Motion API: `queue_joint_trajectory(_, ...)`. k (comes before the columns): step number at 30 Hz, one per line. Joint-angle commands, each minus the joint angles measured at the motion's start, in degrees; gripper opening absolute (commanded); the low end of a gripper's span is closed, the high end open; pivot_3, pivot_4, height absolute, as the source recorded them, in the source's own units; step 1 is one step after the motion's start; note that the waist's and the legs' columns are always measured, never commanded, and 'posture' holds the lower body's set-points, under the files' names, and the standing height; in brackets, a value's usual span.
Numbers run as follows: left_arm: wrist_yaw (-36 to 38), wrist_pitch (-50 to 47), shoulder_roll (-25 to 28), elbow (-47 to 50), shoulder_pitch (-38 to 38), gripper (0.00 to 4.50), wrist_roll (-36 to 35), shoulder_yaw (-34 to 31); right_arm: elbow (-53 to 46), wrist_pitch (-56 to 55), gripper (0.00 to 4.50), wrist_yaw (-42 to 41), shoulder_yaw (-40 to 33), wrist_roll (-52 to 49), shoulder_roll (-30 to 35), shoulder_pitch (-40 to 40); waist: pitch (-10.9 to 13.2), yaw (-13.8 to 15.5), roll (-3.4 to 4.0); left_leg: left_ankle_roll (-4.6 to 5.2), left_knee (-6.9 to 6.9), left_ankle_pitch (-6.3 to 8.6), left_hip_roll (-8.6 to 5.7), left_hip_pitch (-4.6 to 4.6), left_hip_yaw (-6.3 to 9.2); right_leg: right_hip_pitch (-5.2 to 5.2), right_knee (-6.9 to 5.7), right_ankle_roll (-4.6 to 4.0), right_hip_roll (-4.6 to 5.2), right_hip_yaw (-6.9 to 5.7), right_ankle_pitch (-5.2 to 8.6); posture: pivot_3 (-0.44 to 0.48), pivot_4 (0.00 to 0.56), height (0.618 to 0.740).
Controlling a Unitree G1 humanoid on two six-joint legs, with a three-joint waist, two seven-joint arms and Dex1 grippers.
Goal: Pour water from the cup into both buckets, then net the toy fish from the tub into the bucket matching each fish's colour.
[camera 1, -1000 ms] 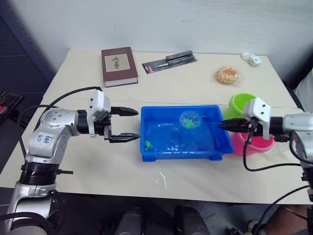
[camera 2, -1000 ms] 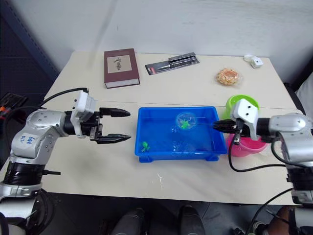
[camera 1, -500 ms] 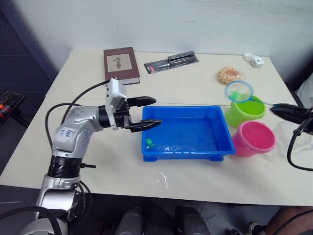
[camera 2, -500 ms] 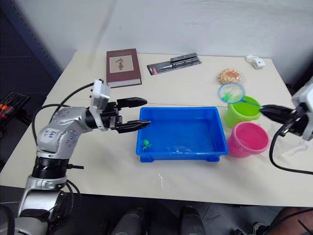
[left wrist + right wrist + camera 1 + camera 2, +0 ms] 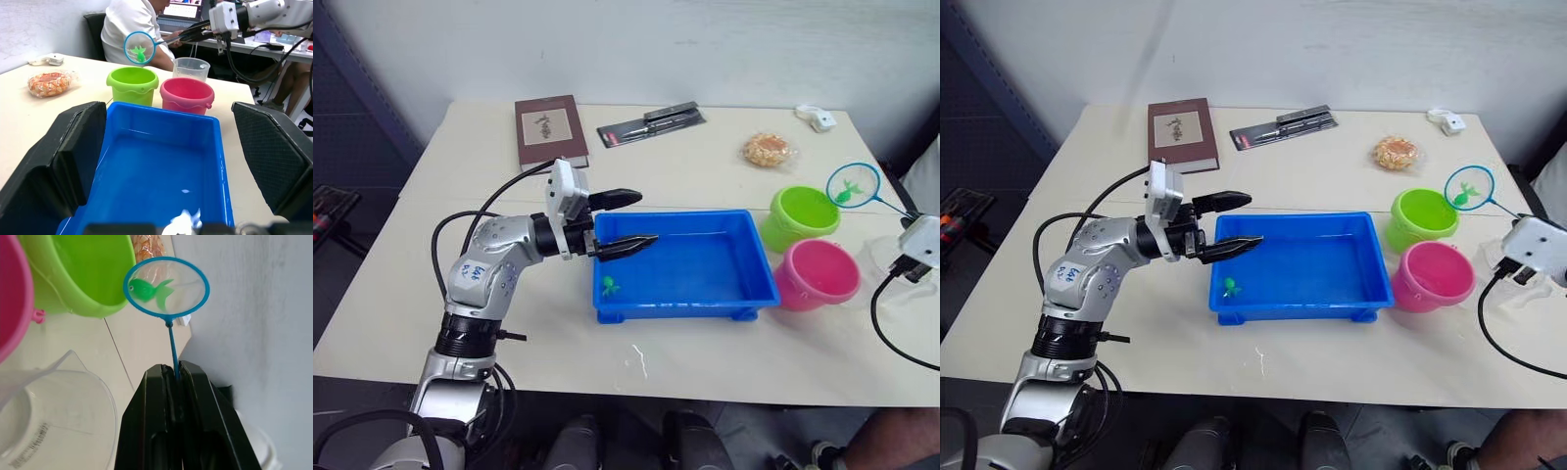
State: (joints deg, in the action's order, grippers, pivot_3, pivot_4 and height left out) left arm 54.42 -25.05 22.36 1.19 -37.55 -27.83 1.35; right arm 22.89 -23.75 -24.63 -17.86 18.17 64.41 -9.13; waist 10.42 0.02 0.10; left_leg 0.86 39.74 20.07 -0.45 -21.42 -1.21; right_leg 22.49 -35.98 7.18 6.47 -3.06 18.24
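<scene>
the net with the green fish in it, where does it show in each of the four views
Left eye view: net at far right, above and right of the green bucket.
Right eye view: far right, same spot.
Left wrist view: upper middle, above the green bucket.
Right wrist view: upper centre, stick clamped in the right gripper.
Shared landmark: the green bucket.

My right gripper [image 5: 173,374] is mostly cut off by the edge in my head views, where only its white wrist block shows, and the net [image 5: 166,285] handle vanishes between my closed fingers [image 5: 200,396]. The cup [image 5: 54,421] is cut by the wrist picture's edge and barely readable as a clear shape at my right. The fish [image 5: 607,286] in the tub [image 5: 744,294] is too small to tell its shape.
</scene>
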Motion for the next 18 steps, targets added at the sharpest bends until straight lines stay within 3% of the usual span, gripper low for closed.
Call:
queue_joint_trajectory(1, -1.4, 1.4, -1.2, 1.2, -0.2, 4.39, 0.3, 0.2, -0.4, -6.6, 0.00, 9.1, 2.0, 8.2, 3.2, 0.8, 0.0, -0.1, 0.00, 0.00, -0.01, 0.00, 0.00, 0.00, 0.00, 0.00, 0.00, 0.00, 0.00, 0.01, 0.00, 0.000, 0.150, 0.738)
queue_joint_trajectory(7, -2.1, 2.2, -2.2, 0.7, -0.1, 4.39, 1.2, 0.7, -1.7, -7.7, 0.00, 22.2, 5.5, 19.7, 4.7, 2.0, 0.0, -0.1, 0.00, -0.01, -0.01, 0.00, -0.01, 0.00, 0.00, 0.00, 0.02, 0.00, -0.01, 0.03, 0.00, 0.000, 0.150, 0.738)
queue_joint_trajectory(18, -2.0, 3.3, -3.0, -0.2, 0.0, 4.39, 1.5, 1.3, -0.1, -5.0, 0.00, 29.7, 7.7, 24.9, 7.5, 1.8, 0.0, -0.1, 0.01, -0.02, -0.02, -0.01, 0.01, 0.01, -0.04, -0.01, 0.03, 0.00, -0.02, 0.04, 0.00, 0.000, 0.150, 0.738)
